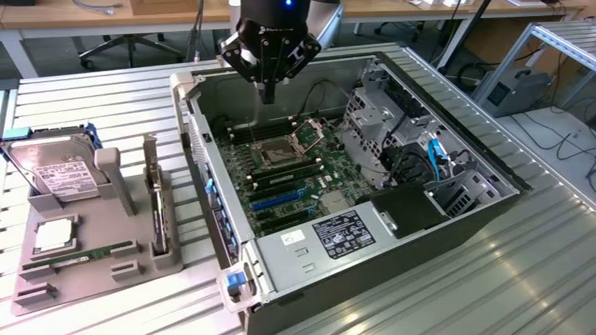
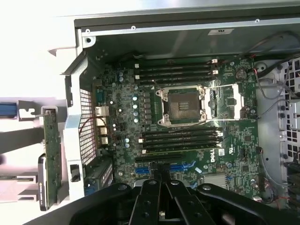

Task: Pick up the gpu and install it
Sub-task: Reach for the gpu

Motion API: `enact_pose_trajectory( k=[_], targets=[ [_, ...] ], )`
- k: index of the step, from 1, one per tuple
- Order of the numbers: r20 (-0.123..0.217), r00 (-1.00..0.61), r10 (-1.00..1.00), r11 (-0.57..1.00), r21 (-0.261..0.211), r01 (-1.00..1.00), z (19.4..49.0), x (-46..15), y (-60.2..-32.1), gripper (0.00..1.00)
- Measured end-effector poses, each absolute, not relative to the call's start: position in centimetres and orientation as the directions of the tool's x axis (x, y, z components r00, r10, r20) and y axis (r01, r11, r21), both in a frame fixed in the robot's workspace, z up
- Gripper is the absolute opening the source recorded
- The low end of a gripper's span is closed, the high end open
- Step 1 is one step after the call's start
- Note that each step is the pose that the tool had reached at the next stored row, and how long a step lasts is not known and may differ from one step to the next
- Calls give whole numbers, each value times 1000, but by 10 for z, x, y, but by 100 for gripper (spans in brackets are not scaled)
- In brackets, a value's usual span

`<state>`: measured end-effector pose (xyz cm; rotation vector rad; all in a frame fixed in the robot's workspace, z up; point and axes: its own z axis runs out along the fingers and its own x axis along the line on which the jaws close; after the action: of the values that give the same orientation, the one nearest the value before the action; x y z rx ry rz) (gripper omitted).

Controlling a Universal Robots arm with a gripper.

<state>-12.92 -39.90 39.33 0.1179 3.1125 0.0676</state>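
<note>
The claw [image 1: 268, 98] [image 2: 162, 174] is hanging closed, its two fingers pressed together and pointing straight down, and it is gripping nothing. It is hovering above the open computer case [image 1: 419, 279] [image 2: 187, 44], over the far end of the motherboard [image 1: 279, 174] [image 2: 122, 108] and clear of it. In the wrist view the fingers are showing just over the blue slots [image 2: 180, 166], with the processor socket [image 2: 183, 105] and the dark memory slots beyond them. In the exterior view the socket [image 1: 276, 149] is sitting a little nearer the camera than the claw's tip, its metal latch frame standing raised.

The case is lying on its side with its cover off, on a table [image 1: 93, 98] of ribbed metal slats.

The gpu [image 1: 158, 209] [image 2: 50, 150] is outside the case, well apart from the claw. It is standing on edge in a slot of a grey holder [image 1: 102, 272] that is lying beside the case, on the exterior view's left. The card is occupying the slot nearest the case wall. In the wrist view its green board is showing edge-on just outside the case's vented back panel.

Farther along the same holder, a hard drive [image 1: 61, 171] with a white label is leaning upright, and a narrow green memory stick [image 1: 79, 257] is lying flat near the holder's front.
</note>
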Motion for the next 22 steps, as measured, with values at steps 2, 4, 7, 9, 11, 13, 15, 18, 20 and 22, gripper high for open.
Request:
enact_pose_trajectory(
  k=[2, 4, 7, 9, 11, 13, 15, 18, 20, 22],
  targets=[
    [-25, -997, 76, 996, 44, 75, 393, -131, -399, 11],
    [-25, -997, 76, 996, 44, 75, 393, -132, -399, 11],
    [-25, -997, 76, 996, 44, 75, 393, -134, -399, 11],
    [-25, -997, 76, 996, 44, 75, 393, -135, -399, 11],
    [-25, -997, 76, 996, 44, 75, 393, -137, -399, 11],
    [-25, -997, 76, 996, 44, 75, 393, -140, -399, 11],
    [-25, -997, 76, 996, 44, 75, 393, -141, -399, 11],
    [-25, -997, 76, 996, 44, 75, 393, -144, -399, 11],
    [-25, -997, 76, 996, 44, 75, 393, -146, -399, 11],
    [-25, -997, 76, 996, 44, 75, 393, -148, -399, 11]
  ],
)
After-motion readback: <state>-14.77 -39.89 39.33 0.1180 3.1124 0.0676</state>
